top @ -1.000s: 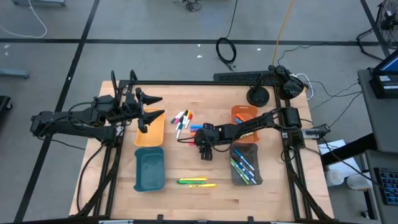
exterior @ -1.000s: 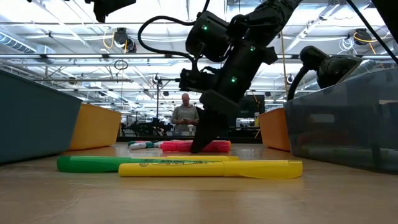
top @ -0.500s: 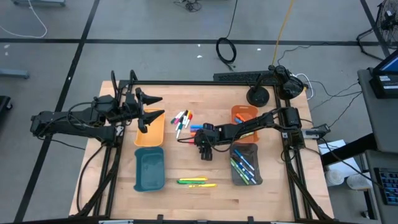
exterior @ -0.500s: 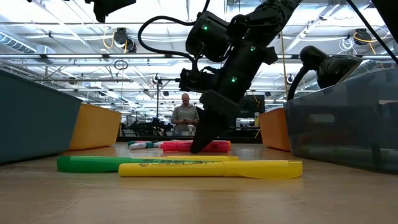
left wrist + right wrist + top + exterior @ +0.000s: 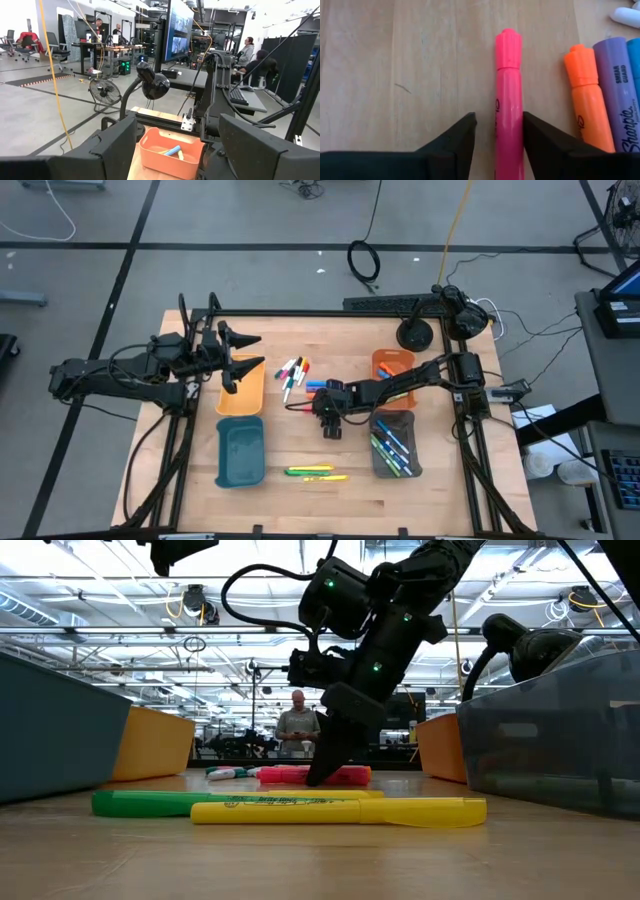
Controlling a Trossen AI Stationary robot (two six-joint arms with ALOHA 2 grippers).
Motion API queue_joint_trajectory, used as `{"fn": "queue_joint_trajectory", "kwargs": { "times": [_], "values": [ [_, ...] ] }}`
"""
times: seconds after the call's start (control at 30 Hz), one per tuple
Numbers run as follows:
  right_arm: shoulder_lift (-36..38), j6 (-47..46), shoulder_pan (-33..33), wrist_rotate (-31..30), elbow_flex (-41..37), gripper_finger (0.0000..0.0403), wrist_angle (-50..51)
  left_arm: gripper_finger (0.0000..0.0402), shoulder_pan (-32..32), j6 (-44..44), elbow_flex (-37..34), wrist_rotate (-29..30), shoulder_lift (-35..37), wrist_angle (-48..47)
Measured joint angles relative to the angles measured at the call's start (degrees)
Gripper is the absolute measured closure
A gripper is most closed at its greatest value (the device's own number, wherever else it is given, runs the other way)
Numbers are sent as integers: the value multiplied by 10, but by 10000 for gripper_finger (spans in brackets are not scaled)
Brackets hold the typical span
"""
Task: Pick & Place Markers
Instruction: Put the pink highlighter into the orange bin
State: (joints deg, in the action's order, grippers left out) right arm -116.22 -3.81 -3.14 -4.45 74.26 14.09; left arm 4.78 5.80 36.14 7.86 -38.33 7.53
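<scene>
Claw (image 5: 243, 360) of the left arm hangs spread wide and empty over the yellow tray (image 5: 241, 388), at the counter's (image 5: 300, 500) far left; nothing shows inside that tray, nor in the teal tray (image 5: 241, 452) nearer. Thin markers (image 5: 292, 374) lie scattered mid-counter. The right claw (image 5: 497, 131) sits low at the centre, fingers (image 5: 451, 140) either side of the pink highlighter (image 5: 508, 100) lying flat there, not clearly pinching it yet. I judge it light, rigid and slick; mid-barrel is the best hold. Orange and purple highlighters lie just beside. Rightward, the orange tray (image 5: 392, 364) holds a blue piece; the grey tray (image 5: 392, 444) holds several pens.
</scene>
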Motion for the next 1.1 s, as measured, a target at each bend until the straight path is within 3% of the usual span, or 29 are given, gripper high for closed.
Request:
{"fn": "queue_joint_trajectory", "kwargs": {
  "times": [1.1],
  "values": [
    [0, 1, 0, 0, 0, 334, 0, 119, 0, 0, 0, 0, 0, 0]
  ]
}}
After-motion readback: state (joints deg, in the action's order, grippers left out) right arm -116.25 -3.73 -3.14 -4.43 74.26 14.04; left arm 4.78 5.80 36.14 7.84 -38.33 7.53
